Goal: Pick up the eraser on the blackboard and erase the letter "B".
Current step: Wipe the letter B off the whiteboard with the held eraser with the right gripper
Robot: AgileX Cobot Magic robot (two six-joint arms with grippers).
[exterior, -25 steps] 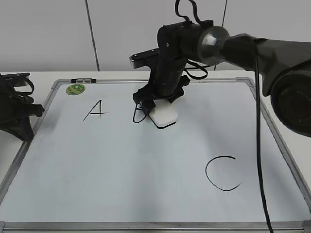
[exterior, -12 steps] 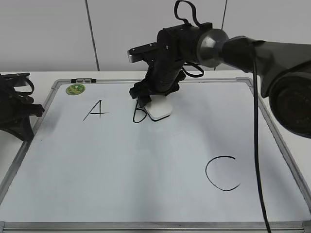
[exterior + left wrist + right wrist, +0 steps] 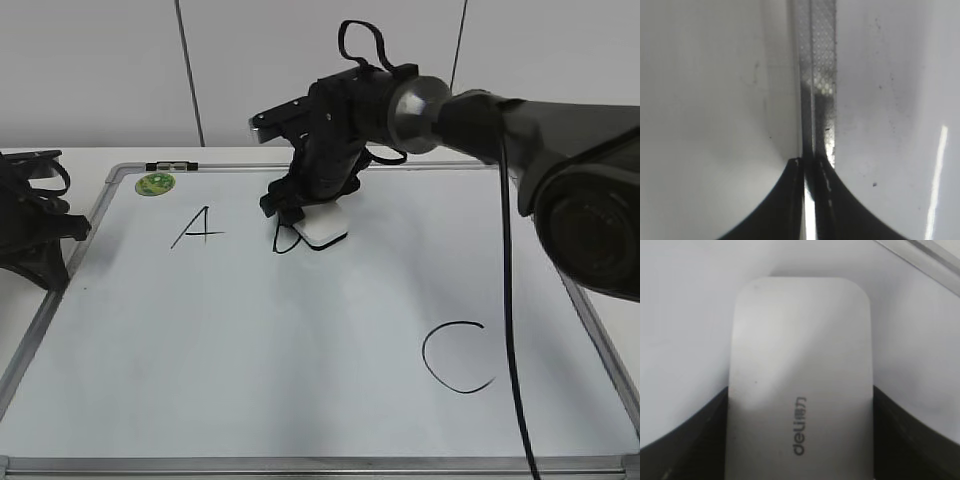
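The blackboard (image 3: 300, 340) is a white board with a silver frame, lying flat. My right gripper (image 3: 305, 215) is shut on the white eraser (image 3: 324, 229), which rests on the board over the letter "B" (image 3: 283, 240). Only the left stroke and lower curve of the B show; the rest is hidden by the gripper and eraser. In the right wrist view the eraser (image 3: 800, 380) fills the frame between the two dark fingers, grey lettering up. My left gripper (image 3: 810, 165) is shut and empty, over the board's left frame edge (image 3: 817, 75).
A black "A" (image 3: 198, 228) is left of the eraser and a larger black "C" (image 3: 455, 357) is at the lower right. A round green sticker (image 3: 155, 184) sits in the far left corner. The left arm (image 3: 30, 225) rests off the board's left edge.
My right gripper has slid the eraser left and slightly away, from beside the B onto it. Less of the B shows now. The left arm has not moved.
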